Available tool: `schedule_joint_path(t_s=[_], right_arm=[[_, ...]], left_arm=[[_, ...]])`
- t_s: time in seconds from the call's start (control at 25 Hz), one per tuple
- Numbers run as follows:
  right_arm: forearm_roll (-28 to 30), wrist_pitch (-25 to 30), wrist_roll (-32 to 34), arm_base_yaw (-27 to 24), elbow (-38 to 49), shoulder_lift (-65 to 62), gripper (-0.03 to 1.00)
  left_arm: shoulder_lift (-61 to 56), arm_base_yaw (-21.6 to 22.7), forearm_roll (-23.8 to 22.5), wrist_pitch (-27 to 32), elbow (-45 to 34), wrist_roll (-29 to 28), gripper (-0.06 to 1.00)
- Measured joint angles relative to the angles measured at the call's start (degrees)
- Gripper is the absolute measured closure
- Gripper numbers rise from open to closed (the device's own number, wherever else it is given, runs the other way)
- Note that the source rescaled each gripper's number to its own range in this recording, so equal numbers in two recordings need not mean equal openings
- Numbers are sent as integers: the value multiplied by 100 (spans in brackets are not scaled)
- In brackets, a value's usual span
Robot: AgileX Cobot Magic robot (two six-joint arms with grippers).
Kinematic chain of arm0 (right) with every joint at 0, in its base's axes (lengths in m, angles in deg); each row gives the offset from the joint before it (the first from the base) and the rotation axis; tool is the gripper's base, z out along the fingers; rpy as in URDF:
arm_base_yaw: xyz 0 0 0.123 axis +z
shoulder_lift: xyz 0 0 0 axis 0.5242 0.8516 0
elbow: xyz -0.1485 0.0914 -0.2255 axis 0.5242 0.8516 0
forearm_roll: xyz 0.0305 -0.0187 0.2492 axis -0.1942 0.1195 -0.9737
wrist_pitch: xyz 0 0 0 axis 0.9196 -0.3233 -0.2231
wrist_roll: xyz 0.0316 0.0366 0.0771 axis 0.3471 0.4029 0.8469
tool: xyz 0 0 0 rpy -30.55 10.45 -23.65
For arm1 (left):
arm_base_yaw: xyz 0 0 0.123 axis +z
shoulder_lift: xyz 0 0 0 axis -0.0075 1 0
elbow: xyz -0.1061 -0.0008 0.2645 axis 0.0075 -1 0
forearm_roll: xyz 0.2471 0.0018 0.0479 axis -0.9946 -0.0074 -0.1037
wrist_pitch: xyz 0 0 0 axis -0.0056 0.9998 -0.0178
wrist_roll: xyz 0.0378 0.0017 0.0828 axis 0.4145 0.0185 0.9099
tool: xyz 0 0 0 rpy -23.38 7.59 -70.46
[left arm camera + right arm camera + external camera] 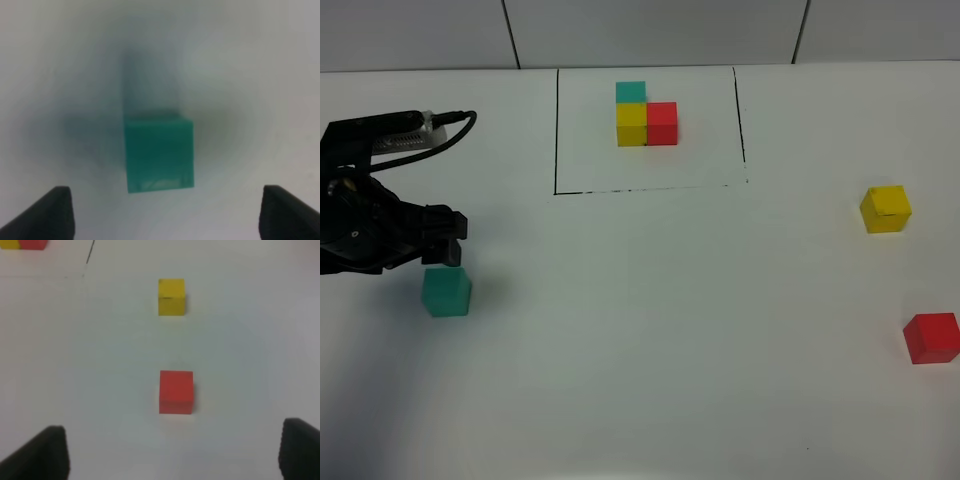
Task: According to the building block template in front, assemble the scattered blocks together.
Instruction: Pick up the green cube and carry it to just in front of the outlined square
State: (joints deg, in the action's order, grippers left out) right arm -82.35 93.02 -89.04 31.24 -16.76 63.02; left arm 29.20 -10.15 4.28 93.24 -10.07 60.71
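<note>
The building block template (646, 115) is an L of teal, yellow and red cubes inside a black drawn frame at the back centre. The loose teal cube (447, 292) sits at the left, and it also shows in the left wrist view (159, 155). My left gripper (445, 252) hovers just behind and above it, open and empty (165, 215). The loose yellow cube (886, 208) and red cube (931, 337) lie at the right. My right gripper (175, 455) is open, short of the red cube (176, 392), with the yellow cube (171, 297) beyond. The right arm is outside the exterior view.
The black frame line (650, 187) runs across the white table (670, 330) in front of the template. A corner of the template (22, 244) shows in the right wrist view. A tiled wall (650, 30) stands behind the table.
</note>
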Motion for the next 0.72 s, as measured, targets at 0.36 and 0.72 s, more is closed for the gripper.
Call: schedule_joint_path(t_s=[0.36, 0.72], right_arm=[[0, 0, 4, 0, 0, 0, 23], [0, 0, -1, 0, 0, 0, 23]], left_arm=[[275, -1, 101, 248, 100, -32, -2], [1004, -1, 101, 385, 442, -50, -2]])
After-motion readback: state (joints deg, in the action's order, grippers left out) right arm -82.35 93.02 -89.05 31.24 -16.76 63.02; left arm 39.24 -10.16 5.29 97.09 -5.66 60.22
